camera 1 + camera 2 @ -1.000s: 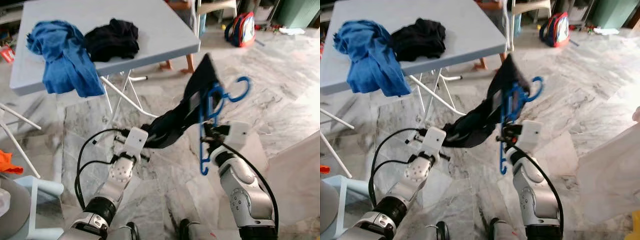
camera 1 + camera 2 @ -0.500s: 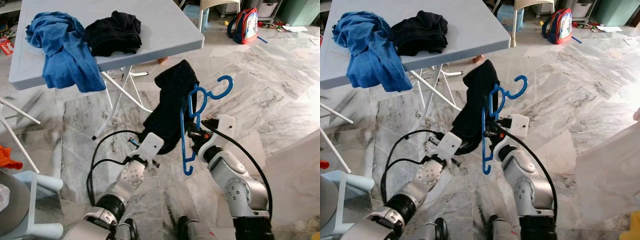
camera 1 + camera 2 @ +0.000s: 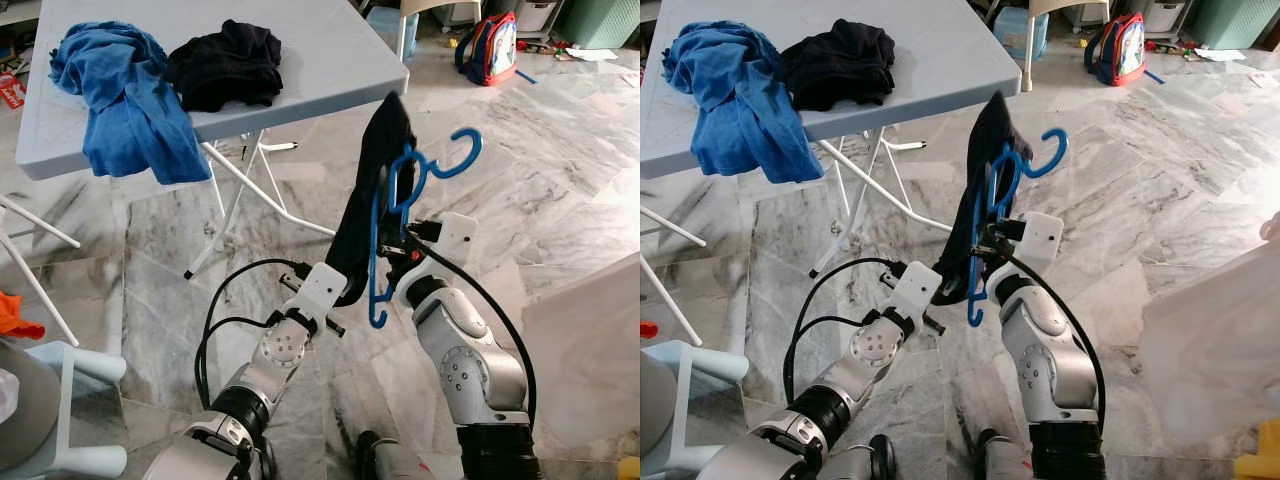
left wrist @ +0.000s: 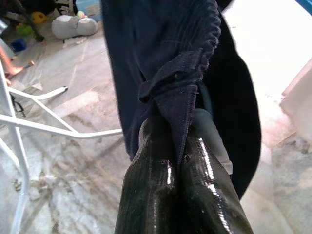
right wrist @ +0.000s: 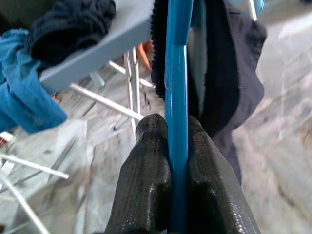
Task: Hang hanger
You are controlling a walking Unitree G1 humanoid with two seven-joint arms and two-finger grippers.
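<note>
Hanger (image 3: 395,215) is up in the air in front of me, blue plastic, standing roughly upright with the hook at the top curling off to my right. My right gripper (image 5: 176,146) has it pinched hard, both black fingers (image 5: 146,161) squeezed flat against the blue bar with basically no gap. A dark navy garment (image 3: 372,190) is draped over it and hangs down the left side of it. My left gripper (image 4: 178,146) is clamped down on a bunched fold of that fabric near its lower edge, fingers (image 4: 151,180) pressed together with the cloth caught between them.

Behind all this is the grey folding table (image 3: 330,60), with a blue shirt (image 3: 120,100) slumping over its front edge and a black piece of clothing (image 3: 225,65) piled next to it. Floor (image 3: 560,180) is marble tile, and there's a red and blue backpack (image 3: 490,55) sitting way off at the back.
</note>
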